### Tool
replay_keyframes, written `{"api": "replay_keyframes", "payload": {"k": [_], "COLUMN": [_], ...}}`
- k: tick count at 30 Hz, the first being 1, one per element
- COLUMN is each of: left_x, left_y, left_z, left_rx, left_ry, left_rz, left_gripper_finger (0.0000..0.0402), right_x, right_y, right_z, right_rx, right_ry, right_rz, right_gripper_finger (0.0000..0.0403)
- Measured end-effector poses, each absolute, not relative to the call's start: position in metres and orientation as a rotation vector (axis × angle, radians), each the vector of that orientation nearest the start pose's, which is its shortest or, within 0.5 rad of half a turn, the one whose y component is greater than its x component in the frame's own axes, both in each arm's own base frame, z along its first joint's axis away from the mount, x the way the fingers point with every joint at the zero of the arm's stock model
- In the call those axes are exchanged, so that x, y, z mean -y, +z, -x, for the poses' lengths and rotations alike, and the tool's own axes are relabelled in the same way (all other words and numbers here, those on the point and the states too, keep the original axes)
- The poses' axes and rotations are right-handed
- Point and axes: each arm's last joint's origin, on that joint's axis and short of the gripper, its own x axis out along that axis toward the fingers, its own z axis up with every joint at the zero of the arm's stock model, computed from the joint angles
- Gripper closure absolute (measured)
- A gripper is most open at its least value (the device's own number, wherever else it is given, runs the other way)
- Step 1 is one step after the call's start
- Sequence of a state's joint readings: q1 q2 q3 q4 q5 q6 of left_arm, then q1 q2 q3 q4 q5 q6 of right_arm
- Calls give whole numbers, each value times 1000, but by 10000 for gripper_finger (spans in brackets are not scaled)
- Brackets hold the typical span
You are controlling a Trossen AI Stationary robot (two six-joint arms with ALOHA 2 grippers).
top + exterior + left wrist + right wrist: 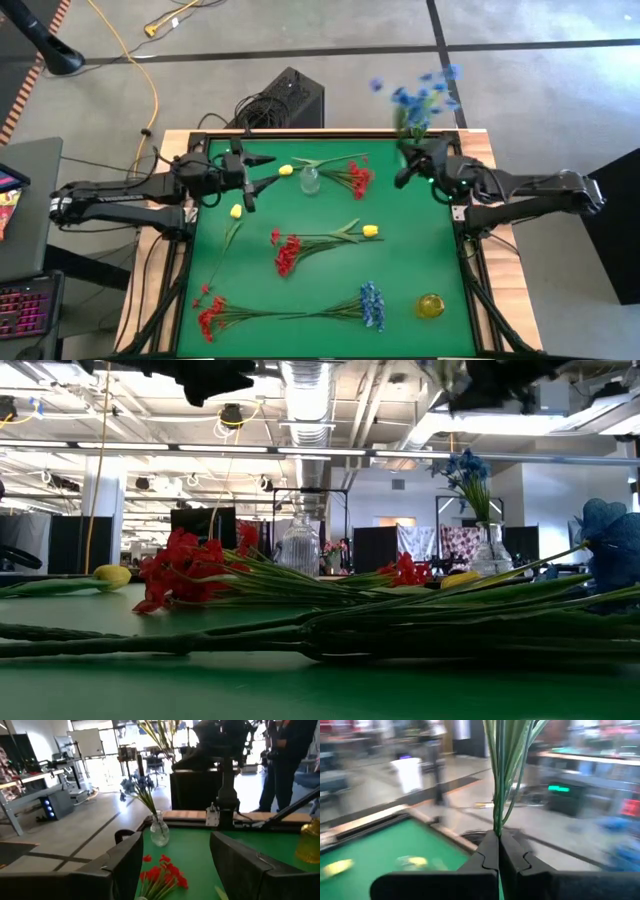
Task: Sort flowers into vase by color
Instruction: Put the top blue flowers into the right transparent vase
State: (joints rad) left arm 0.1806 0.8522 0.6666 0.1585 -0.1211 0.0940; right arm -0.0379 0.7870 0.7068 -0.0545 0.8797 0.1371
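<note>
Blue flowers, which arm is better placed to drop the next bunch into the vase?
Right. The right gripper is shut on a blue sprig held up at the table's far right corner. The left gripper is open and empty over the far left side, near the clear vase.

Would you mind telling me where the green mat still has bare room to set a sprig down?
The widest bare patch on the green mat lies on its right side, between the right gripper holding blue flowers, the yellow vase and the yellow bud. The middle and lower left are crowded with red sprigs. The left gripper hovers by the clear vase.
</note>
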Motion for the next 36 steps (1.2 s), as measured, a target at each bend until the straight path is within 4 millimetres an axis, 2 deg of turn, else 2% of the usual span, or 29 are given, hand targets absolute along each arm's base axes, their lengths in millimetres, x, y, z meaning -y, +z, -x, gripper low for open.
{"api": "replay_keyframes", "payload": {"k": [4, 12, 21, 26, 36], "left_x": [-39, -41, -42, -42, -42], "left_y": [309, 299, 298, 298, 298], "left_z": [-197, -207, -209, -208, -208], "left_rx": [-62, -116, -115, -118, -117], "left_ry": [298, 295, 295, 295, 295], "left_rz": [-92, -89, -88, -86, -82], "left_gripper_finger": [181, 181, 181, 181, 181], "right_x": [34, 45, 64, 72, 81], "right_y": [307, 287, 259, 252, 233], "right_z": [-154, -141, -133, -130, -129], "right_rx": [-43, -38, -7, 77, 105], "right_ry": [-1019, -1254, -1432, -1457, -1480], "right_rz": [-80, -78, -114, -130, -151], "right_gripper_finger": [382, 382, 382, 382, 382]}}
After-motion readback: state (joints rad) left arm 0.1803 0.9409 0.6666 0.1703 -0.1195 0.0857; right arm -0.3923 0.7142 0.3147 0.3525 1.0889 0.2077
